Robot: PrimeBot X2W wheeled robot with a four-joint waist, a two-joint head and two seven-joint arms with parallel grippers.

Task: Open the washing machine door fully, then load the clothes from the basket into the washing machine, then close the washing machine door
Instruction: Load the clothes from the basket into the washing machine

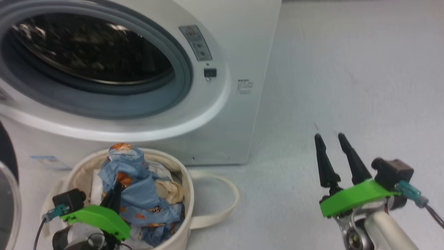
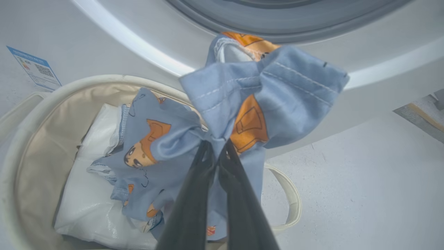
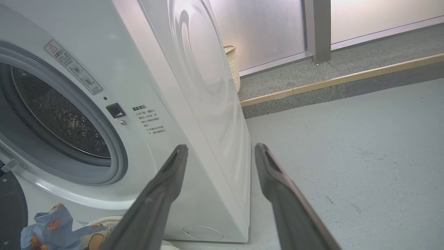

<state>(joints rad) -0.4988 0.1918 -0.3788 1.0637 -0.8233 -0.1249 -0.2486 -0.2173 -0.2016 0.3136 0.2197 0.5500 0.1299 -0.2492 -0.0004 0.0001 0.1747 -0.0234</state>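
The washing machine (image 1: 239,41) stands on the pale grey floor (image 1: 347,86) and takes up the upper left of the head view, its round mouth uncovered so that the grey rubber ring (image 1: 104,104) and the perforated steel drum (image 1: 86,52) show; no cloth can be seen in the part of the drum that is visible. The washing machine door (image 1: 6,156) is swung out to the robot's left, with a strip of its black rim and clear glass at the left edge of the head view. The basket (image 1: 185,194) sits on the floor just in front of the machine's lower front, below the mouth, one long loop handle (image 1: 229,194) lying out on the floor to its right. The clothes (image 1: 138,187), light blue with orange-brown bears, are in the basket, and one bunched part of them stands up above the rim, in front of the machine's white front. Beside them in the basket lies a plain white bundle (image 2: 90,194). The left claw (image 2: 216,146) is closed on that raised blue cloth, its two dark fingers pinched together with the fabric gathered at their tips. The right claw (image 1: 329,136) hangs over bare floor, well to the right of the machine and basket, its fingers spread apart and holding nothing. A small blue label sticker (image 1: 48,161) sits on the machine's lower front, near the basket's far rim, and a small dark latch slot (image 1: 210,72) lies just right of the mouth.
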